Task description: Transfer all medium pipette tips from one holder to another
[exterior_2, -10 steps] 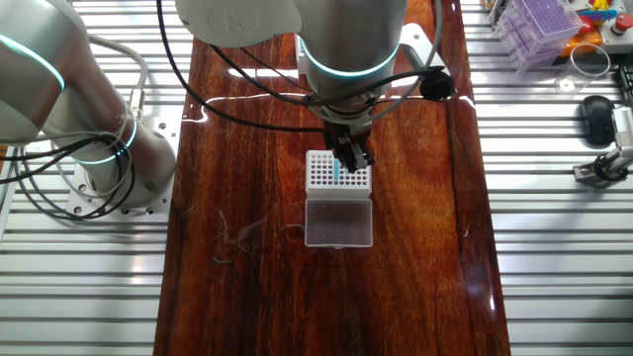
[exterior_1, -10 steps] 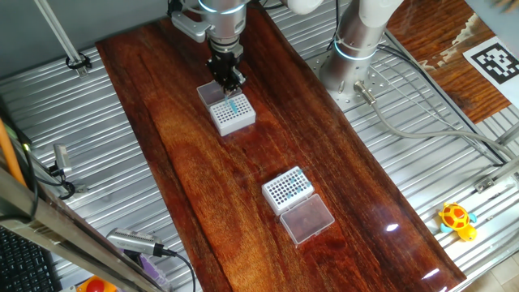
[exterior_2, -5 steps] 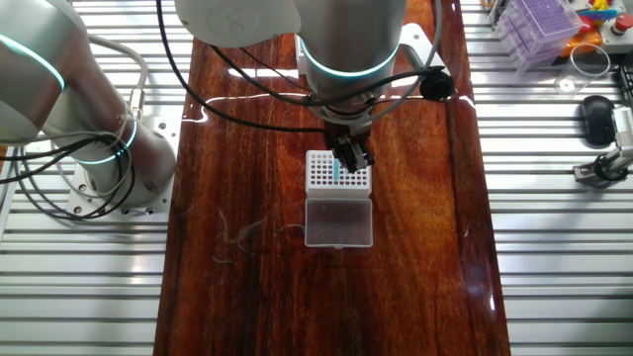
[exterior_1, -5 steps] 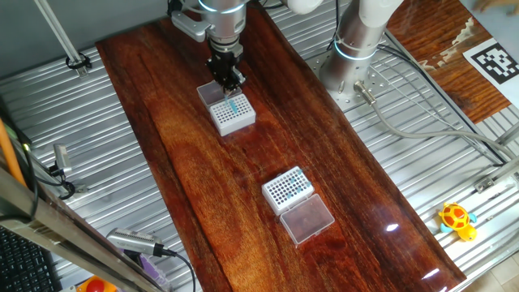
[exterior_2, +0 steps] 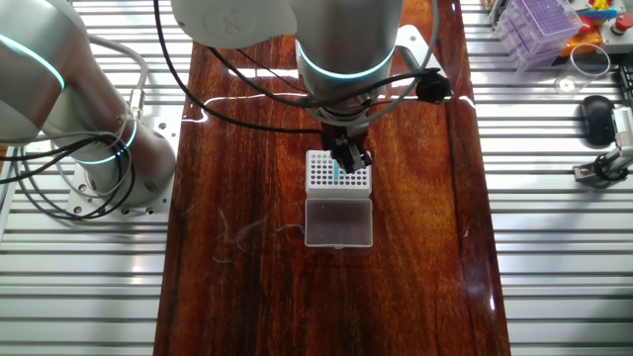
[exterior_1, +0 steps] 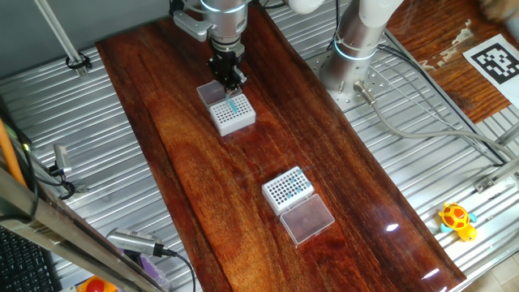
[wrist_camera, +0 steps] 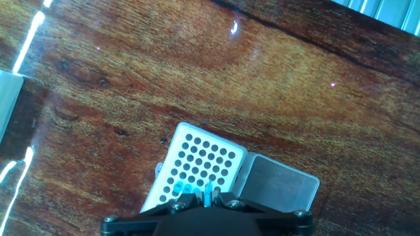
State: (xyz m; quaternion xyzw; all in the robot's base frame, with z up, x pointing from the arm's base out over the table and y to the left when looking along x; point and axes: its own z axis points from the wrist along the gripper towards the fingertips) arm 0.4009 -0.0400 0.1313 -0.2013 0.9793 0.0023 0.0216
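My gripper [exterior_1: 231, 81] hangs just above the far white rack [exterior_1: 235, 120], which holds a few teal medium pipette tips [exterior_1: 233, 106]. In the hand view the gripper [wrist_camera: 209, 196] is shut on one teal tip [wrist_camera: 208, 192], held upright between the fingers over the rack's near edge [wrist_camera: 200, 157]. More teal tips [wrist_camera: 182, 189] stand in the holes beside it. In the other fixed view the gripper [exterior_2: 346, 160] covers the rack's right rear part [exterior_2: 324, 174]. A second white rack [exterior_1: 288, 187] stands nearer the front, and some of its holes hold teal tips.
Each rack has a clear lid lying open beside it [exterior_1: 307, 219] [exterior_2: 338, 222] [wrist_camera: 281, 187]. The arm's base [exterior_1: 357, 49] stands at the back right. A purple tip box [exterior_2: 539, 25], a yellow toy [exterior_1: 456, 219] and cables lie off the wooden board.
The gripper has hardly moved above the far rack with the teal tip in it. Nothing else has moved.
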